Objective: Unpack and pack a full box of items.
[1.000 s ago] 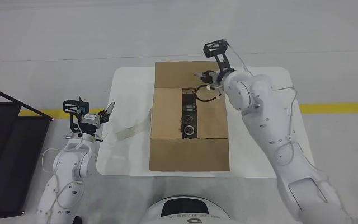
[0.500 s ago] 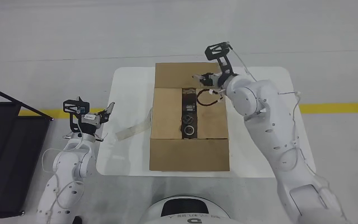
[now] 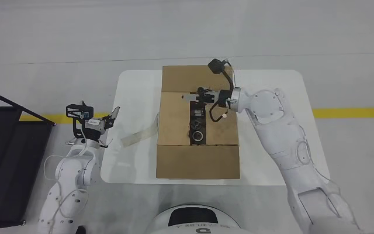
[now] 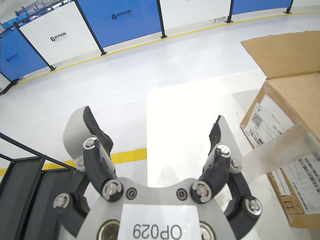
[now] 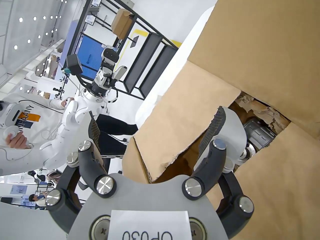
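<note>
Off the table's left edge: my left gripper (image 3: 112,114) (image 4: 152,114) hangs released, jaws spread, with nothing between them and well apart from the box.
Table (image 3: 135,88): white, and it carries the box; I see no unpacked item lying on it.
Tape (image 3: 137,136) (image 4: 275,146): a loose pale strip runs from the box's left side onto the table, so I judge the seal is already off.
Box (image 3: 175,117) (image 5: 225,38): it sits mid-table. The far and near flaps are folded outward. The left and right flaps lie almost flat across the top, with a narrow gap between them.
Items (image 3: 197,126) (image 5: 257,131): dark metal parts show through the gap, with crumpled paper (image 5: 260,111) at the far end. All of them are inside the box.
Right gripper (image 3: 191,95) (image 5: 156,113): released and empty, at the far end of the gap. One finger is over the opening and the other is beyond the left flap's edge, so that edge lies between them.
Step in hand: as I read it, taking hold of the left flap to swing it open.
Progress: early, I judge. Tape and two flaps are done; two flaps, the whole unpacking and the repacking are left.
</note>
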Controlling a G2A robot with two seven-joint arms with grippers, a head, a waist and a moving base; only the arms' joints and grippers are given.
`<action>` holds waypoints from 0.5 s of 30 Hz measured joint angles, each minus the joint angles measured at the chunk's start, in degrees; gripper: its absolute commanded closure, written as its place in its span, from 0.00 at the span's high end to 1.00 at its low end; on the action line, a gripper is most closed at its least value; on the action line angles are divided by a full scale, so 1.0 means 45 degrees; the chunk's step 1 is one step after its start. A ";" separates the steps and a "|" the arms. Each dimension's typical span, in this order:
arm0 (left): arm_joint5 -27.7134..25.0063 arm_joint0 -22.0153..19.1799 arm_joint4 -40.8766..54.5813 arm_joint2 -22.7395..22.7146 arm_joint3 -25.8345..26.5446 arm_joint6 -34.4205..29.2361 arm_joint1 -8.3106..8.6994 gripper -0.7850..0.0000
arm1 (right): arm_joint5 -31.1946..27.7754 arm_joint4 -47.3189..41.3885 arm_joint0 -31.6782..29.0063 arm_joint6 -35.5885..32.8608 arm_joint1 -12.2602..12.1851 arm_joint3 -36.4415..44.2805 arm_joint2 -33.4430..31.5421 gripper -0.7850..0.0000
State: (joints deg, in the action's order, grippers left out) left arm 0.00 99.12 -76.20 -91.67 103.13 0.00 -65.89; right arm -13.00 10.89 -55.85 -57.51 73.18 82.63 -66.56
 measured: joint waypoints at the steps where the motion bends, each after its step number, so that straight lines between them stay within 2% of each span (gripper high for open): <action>1: 0.0000 0.0000 0.0000 0.0000 0.0000 0.0000 0.0000 1.00 | 0.0000 0.0004 -0.0004 0.0002 -0.0001 0.0006 -0.0004 1.00; 6: 0.0000 0.0000 0.0000 0.0000 0.0000 0.0000 0.0000 1.00 | 0.0371 -0.0364 -0.0031 -0.0036 0.0033 -0.0345 0.0133 1.00; 10: 0.0000 0.0000 0.0000 0.0000 0.0000 0.0000 0.0000 1.00 | 0.1292 -0.0287 0.0548 -0.0139 0.0186 -0.1527 0.0954 1.00; 15: 0.0000 0.0000 0.0000 0.0000 0.0000 0.0000 0.0000 1.00 | 0.1589 -0.0701 0.1314 -0.0141 0.0486 -0.3094 0.1982 1.00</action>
State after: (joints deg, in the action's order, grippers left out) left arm 0.00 99.12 -76.20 -91.67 103.13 0.00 -65.89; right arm -5.85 7.73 -49.94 -58.15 75.37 68.71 -57.64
